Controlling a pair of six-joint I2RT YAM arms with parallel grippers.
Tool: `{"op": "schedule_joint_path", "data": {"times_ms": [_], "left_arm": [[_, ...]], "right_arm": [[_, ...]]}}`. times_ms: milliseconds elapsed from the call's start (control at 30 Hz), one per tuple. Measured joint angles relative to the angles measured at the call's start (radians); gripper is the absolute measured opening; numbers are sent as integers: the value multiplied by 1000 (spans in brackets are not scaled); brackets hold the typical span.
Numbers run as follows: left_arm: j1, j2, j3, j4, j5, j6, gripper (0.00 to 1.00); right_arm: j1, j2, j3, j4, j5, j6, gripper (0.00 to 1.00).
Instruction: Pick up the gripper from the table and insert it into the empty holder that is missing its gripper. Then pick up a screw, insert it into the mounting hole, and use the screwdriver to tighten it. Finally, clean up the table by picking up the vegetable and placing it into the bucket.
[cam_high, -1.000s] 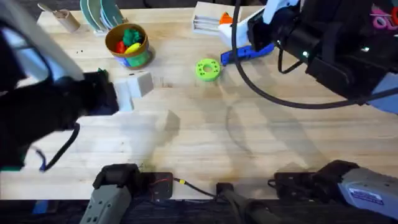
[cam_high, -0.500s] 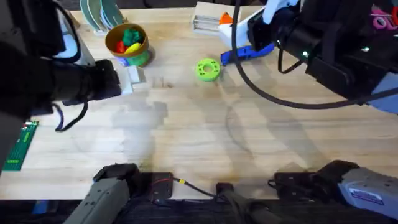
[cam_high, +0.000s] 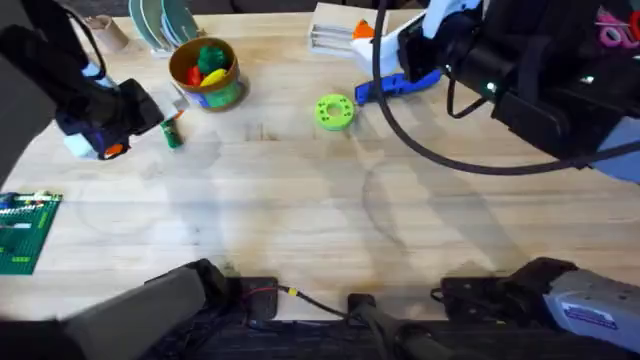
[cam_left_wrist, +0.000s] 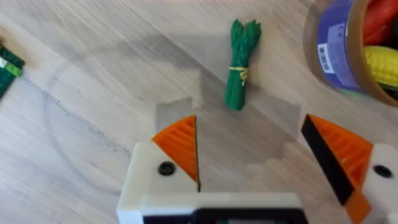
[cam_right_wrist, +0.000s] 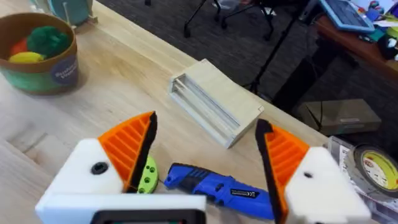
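Note:
The vegetable (cam_high: 172, 133) (cam_left_wrist: 239, 62), a dark green bundle with a yellow band, lies flat on the table just left of the bucket (cam_high: 205, 72) (cam_left_wrist: 348, 56). My left gripper (cam_high: 118, 140) (cam_left_wrist: 255, 155) hovers open a little short of the vegetable, with nothing between its orange pads. The blue screwdriver (cam_high: 400, 85) (cam_right_wrist: 217, 186) lies at the back right. My right gripper (cam_high: 390, 45) (cam_right_wrist: 205, 149) hangs open above it, with an orange pad on each white holder (cam_right_wrist: 81, 171). The loose gripper piece and the screws are out of view.
A lime-green ring (cam_high: 334, 111) (cam_right_wrist: 147, 174) lies beside the screwdriver's tip. A pale wooden block (cam_high: 335, 25) (cam_right_wrist: 214, 106) sits at the back edge. A green board (cam_high: 25, 230) lies at the front left. The bucket holds toy vegetables.
My left arm swung from close under the camera to the back left, and its gripper now sits beside the vegetable. The green board came into view. The right arm stayed still.

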Motion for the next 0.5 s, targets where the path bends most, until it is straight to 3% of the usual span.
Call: {"op": "schedule_joint_path", "data": {"times_ms": [300, 500], "left_arm": [[2, 220, 0, 192, 0, -7, 993], [2, 276, 0, 289, 0, -7, 993]], "right_arm": [[0, 0, 0, 0, 0, 0, 994], [0, 0, 0, 0, 0, 0, 992]]}}
